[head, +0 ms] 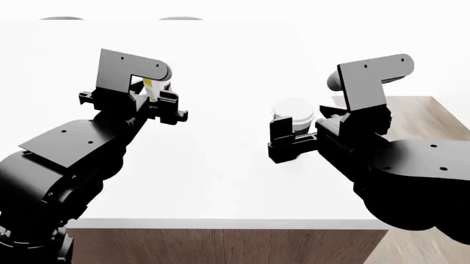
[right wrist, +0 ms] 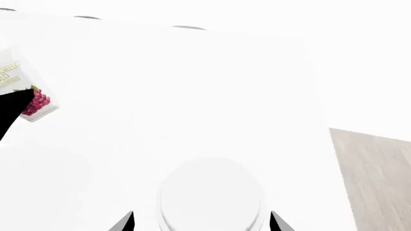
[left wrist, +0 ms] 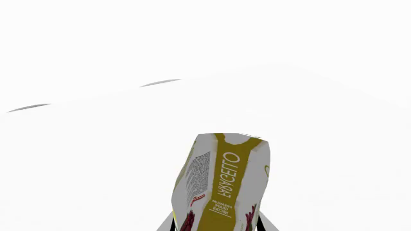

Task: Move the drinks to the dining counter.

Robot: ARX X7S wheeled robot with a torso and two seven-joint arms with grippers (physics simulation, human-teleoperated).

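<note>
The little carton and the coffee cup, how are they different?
The carton is a boxy white pack with yellow-green print and red berries; the coffee cup is round with a plain white lid. The carton is in the left gripper, the cup in the right gripper. Both are over the white counter.

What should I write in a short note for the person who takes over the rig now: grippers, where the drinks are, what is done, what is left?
Left gripper: shut on the carton, held over the dining counter.
Right gripper: around the coffee cup, over the counter's right part; whether the cup already stands on the top cannot be told.
Bottle: not in any view.
Done: both drinks brought to the counter.
Left: set down and release carton and cup, then find the bottle.
</note>
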